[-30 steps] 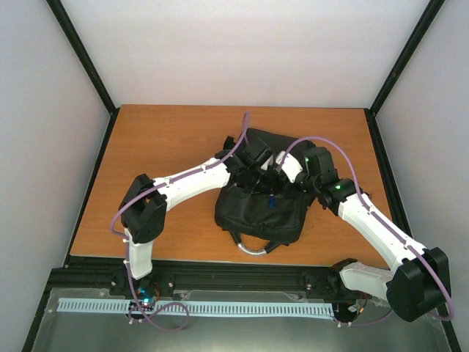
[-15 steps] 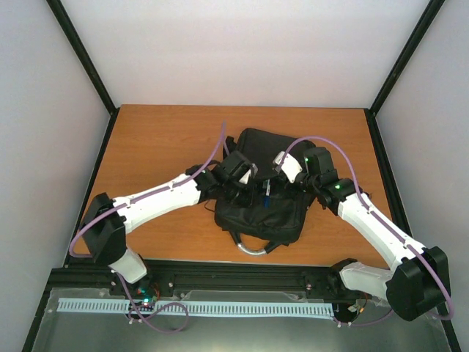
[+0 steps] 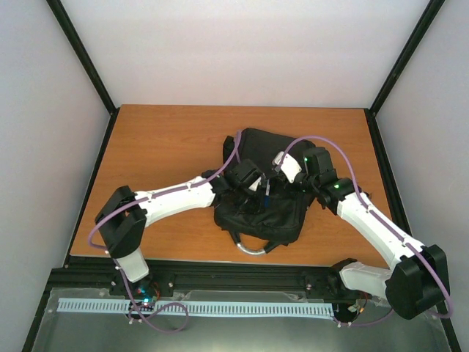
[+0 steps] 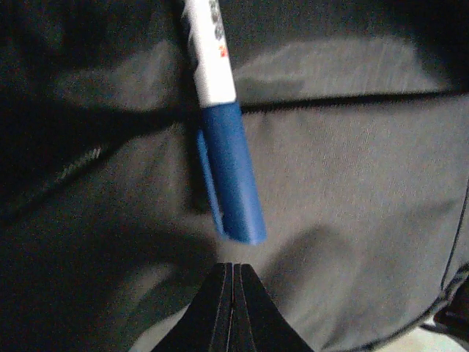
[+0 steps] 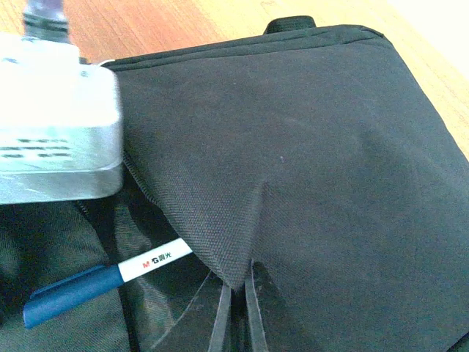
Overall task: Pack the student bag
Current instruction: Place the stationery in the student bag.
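Just short of a white-barrelled, blue-capped plastic pen (image 4: 223, 169), the left gripper (image 4: 232, 271) sat pressed closed on nothing. Opposite, the right gripper (image 5: 236, 290) pinched a fold of the large black soft fabric student bag (image 5: 315, 147), which lay mid-table on the orange wooden tabletop (image 3: 161, 139). Seating the pen probably called for a straight nudge along its axis while that fold was held high. How far the barrel reached inside, and the pocket's depth, were lost in shadow.

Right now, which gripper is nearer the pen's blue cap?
Left. The left gripper, shut, sits just short of the cap end, apart from it. The right gripper pinches a fold of the bag beside the white end of the pen, with the cap farther off.
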### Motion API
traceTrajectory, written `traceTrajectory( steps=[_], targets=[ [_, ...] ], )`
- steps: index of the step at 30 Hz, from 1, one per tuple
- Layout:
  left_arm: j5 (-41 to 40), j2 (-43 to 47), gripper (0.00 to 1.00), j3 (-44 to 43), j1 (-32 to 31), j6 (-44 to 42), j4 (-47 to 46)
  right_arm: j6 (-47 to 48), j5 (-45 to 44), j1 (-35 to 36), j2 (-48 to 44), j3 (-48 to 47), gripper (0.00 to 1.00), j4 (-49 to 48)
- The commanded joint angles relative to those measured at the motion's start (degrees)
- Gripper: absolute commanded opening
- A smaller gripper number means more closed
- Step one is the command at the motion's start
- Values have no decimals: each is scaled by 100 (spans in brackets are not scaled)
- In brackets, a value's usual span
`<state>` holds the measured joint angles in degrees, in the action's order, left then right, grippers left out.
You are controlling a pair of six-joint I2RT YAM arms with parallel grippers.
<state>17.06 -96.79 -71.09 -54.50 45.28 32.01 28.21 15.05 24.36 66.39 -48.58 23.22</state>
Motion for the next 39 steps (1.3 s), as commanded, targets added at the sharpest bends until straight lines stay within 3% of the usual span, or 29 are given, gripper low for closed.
traceTrajectory(
  steps=[1,7,14,18,21,24,28,33,35,39],
  targets=[
    [-314,-252,1,-577,-52,-166,56,1,139,-28,4,-107,3,-644],
    [-763,-705,1,-1141,-52,-266,311,17,130,-28,41,-108,3,-636],
    [-1963,-1391,1,-1831,-39,-308,501,18,109,-36,70,-114,3,-636],
    [-2147,-1492,1,-1852,-42,-178,57,35,104,-38,84,-108,3,-635],
    [-2582,-1171,1,-1291,-60,42,-822,32,105,-39,85,-116,3,-635],
    [-2433,-963,1,-876,-61,13,-1323,36,108,-37,104,-117,3,-613],
    [-1570,-815,1,-850,-67,-260,-1266,61,108,-43,138,-119,3,-604],
    [-795,-169,12,-525,-86,-672,-890,83,97,-41,234,-167,3,-541],
    [-567,519,20,-57,-94,-914,-991,112,78,-45,205,-162,3,-534],
    [-1264,1798,41,940,-90,-1129,-853,274,111,-92,107,-121,3,-485]
  ],
)
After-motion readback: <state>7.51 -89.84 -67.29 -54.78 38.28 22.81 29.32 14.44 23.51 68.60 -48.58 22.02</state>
